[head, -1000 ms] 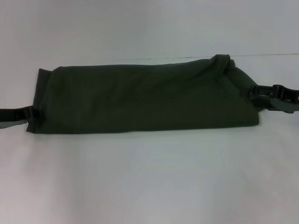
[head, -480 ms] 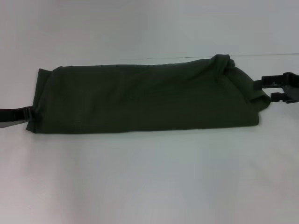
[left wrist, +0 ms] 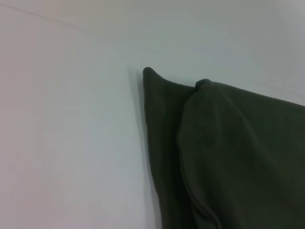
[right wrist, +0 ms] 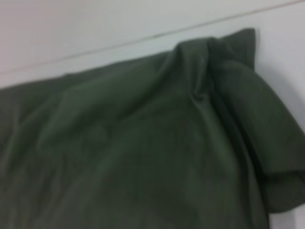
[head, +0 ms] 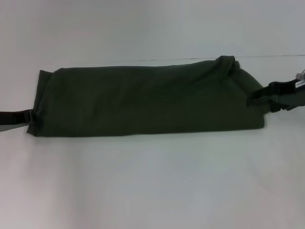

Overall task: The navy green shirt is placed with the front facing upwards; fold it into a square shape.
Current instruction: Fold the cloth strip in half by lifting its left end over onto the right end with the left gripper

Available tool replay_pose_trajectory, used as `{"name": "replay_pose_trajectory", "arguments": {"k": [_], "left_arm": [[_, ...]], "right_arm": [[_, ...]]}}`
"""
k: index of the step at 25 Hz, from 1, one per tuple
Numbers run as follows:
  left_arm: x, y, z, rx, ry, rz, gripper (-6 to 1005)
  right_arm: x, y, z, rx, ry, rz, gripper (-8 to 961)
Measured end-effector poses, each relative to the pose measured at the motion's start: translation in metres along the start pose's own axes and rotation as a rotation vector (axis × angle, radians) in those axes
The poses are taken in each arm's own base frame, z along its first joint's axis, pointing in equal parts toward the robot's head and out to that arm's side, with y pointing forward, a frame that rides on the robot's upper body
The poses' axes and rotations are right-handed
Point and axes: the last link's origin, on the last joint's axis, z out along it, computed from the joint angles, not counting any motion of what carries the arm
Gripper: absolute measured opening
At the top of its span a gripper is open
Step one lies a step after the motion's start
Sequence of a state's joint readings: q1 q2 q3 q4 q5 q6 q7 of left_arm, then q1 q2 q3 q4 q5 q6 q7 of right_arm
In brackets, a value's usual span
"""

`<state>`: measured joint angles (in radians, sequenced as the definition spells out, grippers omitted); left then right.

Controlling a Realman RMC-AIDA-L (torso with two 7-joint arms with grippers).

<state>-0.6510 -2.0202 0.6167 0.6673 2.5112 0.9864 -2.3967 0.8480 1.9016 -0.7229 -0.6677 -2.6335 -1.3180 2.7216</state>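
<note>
Since the earlier frames the right gripper [head: 255, 98] has come back in from open bench to the shirt's right end; its fingers are wide open at that edge, though whether cloth sits between them I cannot tell. Meanwhile the left gripper [head: 29, 116] has stayed put at the opposite end, touching the near-left corner, and its fingers have closed. Between them the navy green shirt [head: 143, 102] lies on the white bench [head: 152, 181] as a long band, its long axis running from one gripper to the other. It is soft, matte knit, limp, with a rumpled hump at the far-right corner.
</note>
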Motion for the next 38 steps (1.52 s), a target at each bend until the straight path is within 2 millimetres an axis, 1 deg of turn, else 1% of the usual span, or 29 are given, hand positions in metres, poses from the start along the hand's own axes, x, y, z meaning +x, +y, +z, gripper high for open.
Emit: {"name": "replay_pose_trajectory", "arguments": {"k": [2,7,13,23,32,38], "left_arm": [[0.0,0.0,0.0,0.0,0.0,-0.001,16],[-0.002,-0.001,0.0,0.002,-0.001,-0.001,17],[-0.003,-0.001,0.0,0.003,-0.001,-0.001,18],[-0.002,0.0,0.001,-0.001,-0.003,0.002,19],[-0.002,0.002,0.001,-0.006,0.0,0.004,20],[-0.002,0.003,0.002,-0.01,-0.001,0.008,21]], "right_arm": [[0.002,-0.001,0.003,0.011,0.006,-0.002,867],[0.01,-0.013,0.008,0.034,-0.001,0.017,867],[0.017,-0.018,0.019,0.047,-0.009,0.031,866],[0.018,-0.009,0.03,0.046,-0.024,0.009,866],[0.018,-0.007,0.035,0.047,-0.036,0.007,865],[0.018,-0.007,0.036,0.055,-0.036,-0.003,805]]}}
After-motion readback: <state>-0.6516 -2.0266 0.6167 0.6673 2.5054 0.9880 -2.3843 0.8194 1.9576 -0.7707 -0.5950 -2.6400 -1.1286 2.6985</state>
